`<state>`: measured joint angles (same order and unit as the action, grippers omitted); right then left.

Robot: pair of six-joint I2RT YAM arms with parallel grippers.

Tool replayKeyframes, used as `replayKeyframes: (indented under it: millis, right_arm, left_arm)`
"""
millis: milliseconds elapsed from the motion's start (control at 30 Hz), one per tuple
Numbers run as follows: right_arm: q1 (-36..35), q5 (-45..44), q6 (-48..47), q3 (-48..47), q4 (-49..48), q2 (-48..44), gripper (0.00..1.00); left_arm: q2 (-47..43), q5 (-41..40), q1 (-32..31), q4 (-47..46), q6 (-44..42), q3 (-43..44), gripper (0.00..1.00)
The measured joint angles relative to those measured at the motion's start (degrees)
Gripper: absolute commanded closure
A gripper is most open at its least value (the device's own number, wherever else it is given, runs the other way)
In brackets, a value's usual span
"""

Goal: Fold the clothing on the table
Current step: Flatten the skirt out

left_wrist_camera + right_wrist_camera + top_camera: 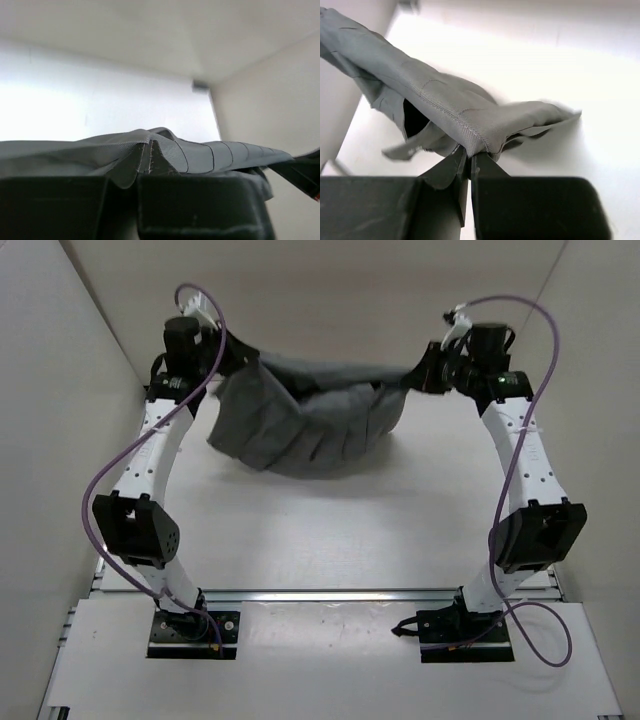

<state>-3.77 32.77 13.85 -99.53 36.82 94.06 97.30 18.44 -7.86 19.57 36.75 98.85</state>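
Top external view, going outward from the near edge of the counter (330, 540): over the counter's far half the clothing (300, 430) hangs like a hammock. The left claw (240, 358) is pinched tight on its top edge above the counter's far-left side. The right claw (420, 377) is clamped on the opposite end above the far-right.

The middle sags low, and I can't tell if the lowest folds touch the counter. Fabric looks light, floppy and pleated, probably not slippery. I'd say hemmed edges and corners are the spots to pinch. Grab mid-panel and it'll likely just bunch up.
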Motion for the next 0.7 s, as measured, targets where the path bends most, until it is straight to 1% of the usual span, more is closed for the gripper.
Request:
replayKeyframes:
  millis: [33, 100, 167, 233, 300, 367, 433, 467, 500, 533, 567, 600, 667, 700]
  right_arm:
    - [-0.6, -1.3, -0.7, -5.4, -0.4, 0.8, 0.99]
    - [-1.1, -2.2, -1.7, -10.3, -2.5, -0.2, 1.0]
    - [-0.4, -1.8, -2.2, -9.2, -5.4, -4.5, 1.0]
    - [1.3, -1.0, -2.5, -1.0, -9.4, -10.7, 1.0]
    - [2.8, -0.3, -2.7, 11.2, -12.3, -16.2, 1.0]
    - [3.1, 0.0, -2.7, 24.7, -15.3, -20.4, 1.0]
    - [2.7, 0.6, -2.3, 36.7, -15.8, -21.7, 1.0]
    - [2.3, 0.5, -2.0, 42.6, -15.4, -20.4, 1.0]
    - [1.5, 0.4, -1.6, 47.4, -14.4, -18.9, 1.0]
    - [0.6, 0.1, -1.3, 51.6, -12.7, -18.0, 1.0]
    - [-0.5, 0.0, -0.9, 54.7, -10.9, -17.7, 1.0]
    - [-1.8, -0.2, -0.4, 56.9, -8.9, -18.3, 1.0]
    - [-4.1, 0.3, 0.2, 58.1, -7.2, -20.7, 1.0]
    - [-4.7, 0.9, 0.7, 57.9, -7.8, -22.1, 1.0]
  left_arm:
    - [1.2, -1.0, -0.3, 0.2, -1.0, 5.0, 1.0]
    - [1.0, -3.0, -1.0, -0.2, -2.6, 10.4, 1.0]
    - [-2.1, -4.2, -2.0, -1.0, -4.2, 10.1, 1.0]
    - [-6.9, -4.6, -3.4, -2.8, -5.4, 3.8, 1.0]
    - [-11.6, -4.9, -5.1, -4.2, -6.2, -5.5, 1.0]
    - [-15.3, -5.3, -6.9, -5.5, -7.0, -17.4, 1.0]
    - [-16.3, -5.6, -8.1, -5.1, -7.4, -28.5, 0.99]
    - [-16.2, -5.8, -8.7, -4.3, -7.5, -33.3, 0.86]
    - [-15.5, -6.0, -9.2, -2.8, -7.7, -37.9, 0.77]
    - [-15.0, -6.1, -9.6, -1.0, -7.8, -41.8, 0.52]
    - [-14.6, -6.3, -10.1, 0.8, -8.1, -44.8, 0.34]
    - [-14.6, -6.3, -10.4, 2.9, -7.7, -47.4, 0.21]
    - [-15.0, -6.4, -10.7, 5.1, -7.3, -49.7, 0.1]
    - [-15.4, -6.5, -10.8, 5.9, -6.7, -50.0, 0.09]
